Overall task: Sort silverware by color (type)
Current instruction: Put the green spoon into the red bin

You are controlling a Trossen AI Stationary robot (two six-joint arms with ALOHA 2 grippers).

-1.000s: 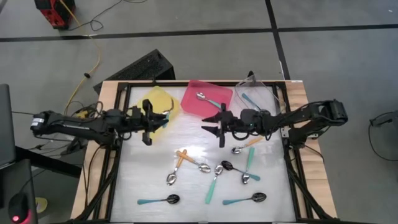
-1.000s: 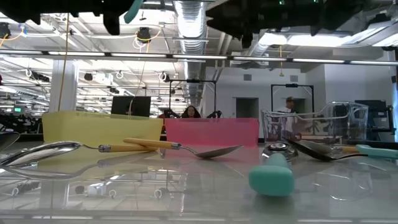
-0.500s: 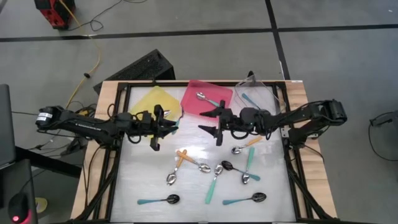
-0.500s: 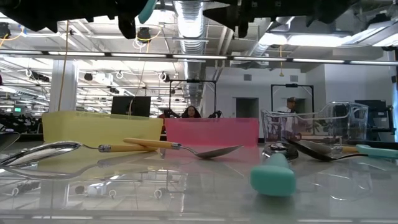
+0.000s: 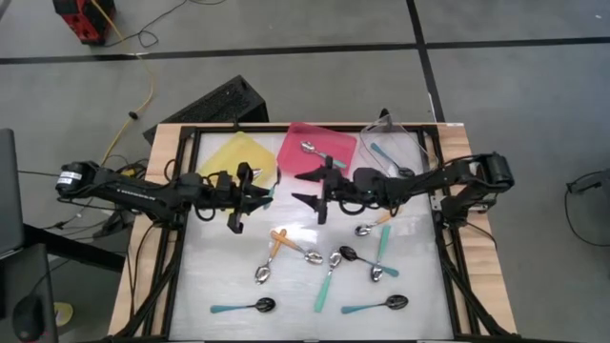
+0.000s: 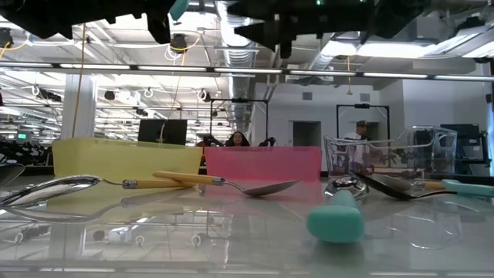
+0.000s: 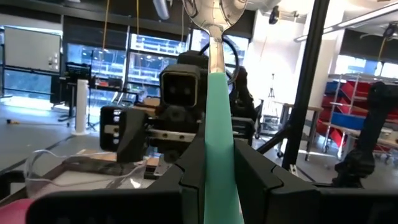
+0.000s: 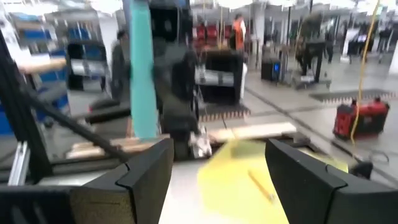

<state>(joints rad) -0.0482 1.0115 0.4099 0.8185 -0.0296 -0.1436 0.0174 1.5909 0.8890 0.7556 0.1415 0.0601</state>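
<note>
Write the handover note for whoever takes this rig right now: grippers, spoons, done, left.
Left gripper: shut on a teal-handled spoon, held in the air beside the yellow tray.
Right gripper: open, empty, facing the left one below the pink tray.
Done: one spoon in the pink tray, one in the clear tray, one in the yellow tray.
Left: the held spoon and about nine loose spoons lying mid-table, teal and orange handles mixed.

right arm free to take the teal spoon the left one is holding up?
Probably yes. The right gripper is open and empty, facing the left gripper, which holds the teal spoon upright, with nothing between them.
</note>
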